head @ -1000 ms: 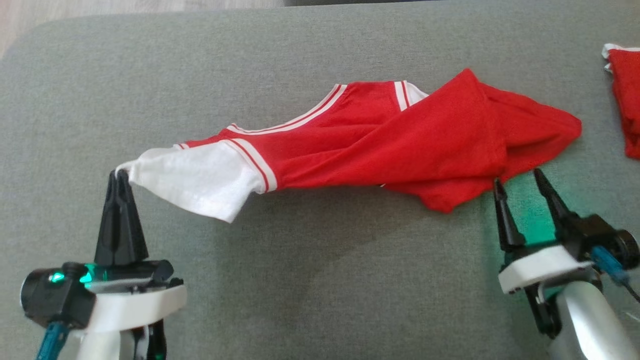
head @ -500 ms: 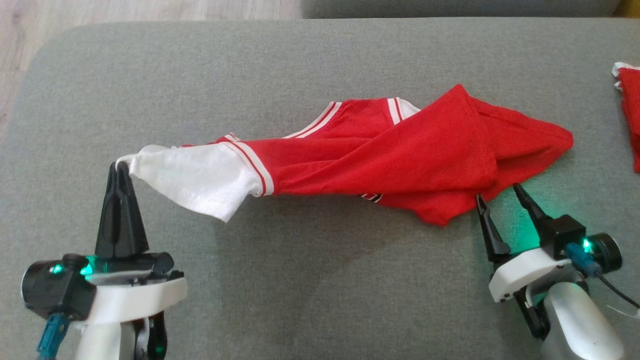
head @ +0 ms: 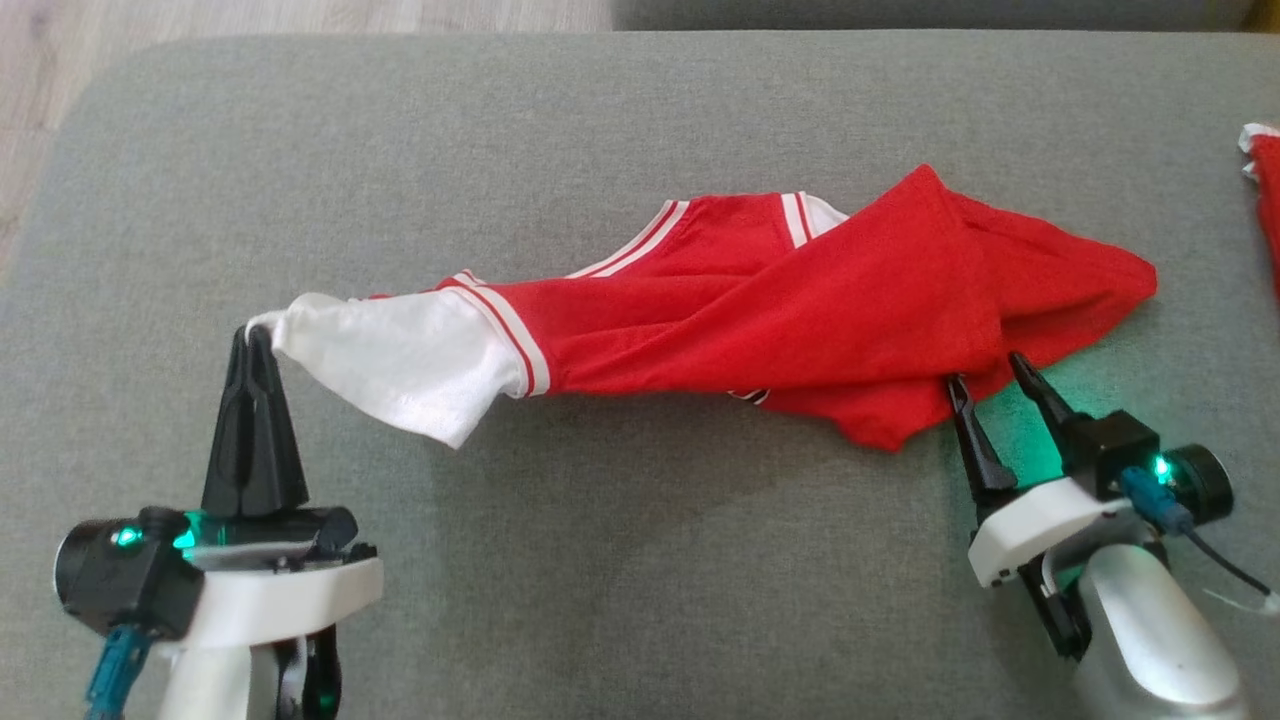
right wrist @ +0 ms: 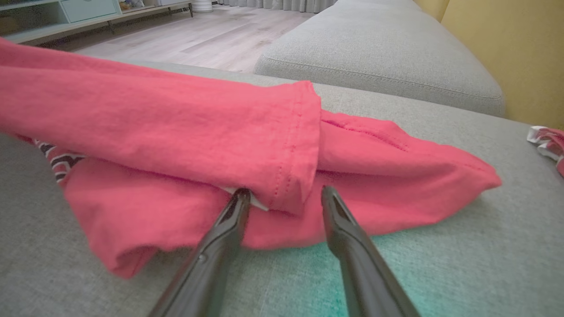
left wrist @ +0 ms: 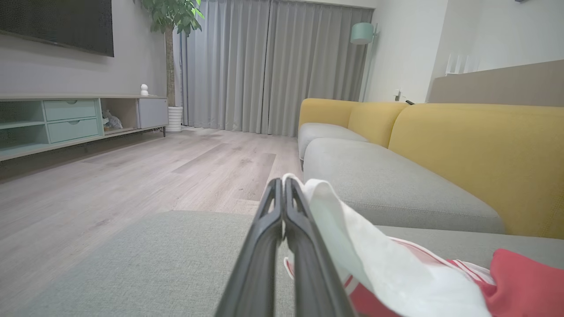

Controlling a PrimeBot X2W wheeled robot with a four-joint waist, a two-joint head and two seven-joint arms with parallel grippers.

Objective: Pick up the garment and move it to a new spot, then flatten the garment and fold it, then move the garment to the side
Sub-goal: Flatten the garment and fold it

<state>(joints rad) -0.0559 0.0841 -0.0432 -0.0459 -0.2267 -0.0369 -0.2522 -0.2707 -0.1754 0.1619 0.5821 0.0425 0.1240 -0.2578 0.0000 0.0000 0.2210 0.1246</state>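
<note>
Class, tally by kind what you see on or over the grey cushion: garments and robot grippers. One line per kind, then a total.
Garments: 2, the red-and-white shirt and a red garment at the right edge
Grippers: 2, left gripper and right gripper
Total: 4

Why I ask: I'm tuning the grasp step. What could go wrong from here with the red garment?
First, the left tool is shut on just the tip of the white sleeve; a strong pull might slip it free. Second, the right tool is open, its fingers astride a hem corner of the garment where layers overlap. Closing there may pinch the wrong layer, leaving the garment twisted rather than flat.
</note>
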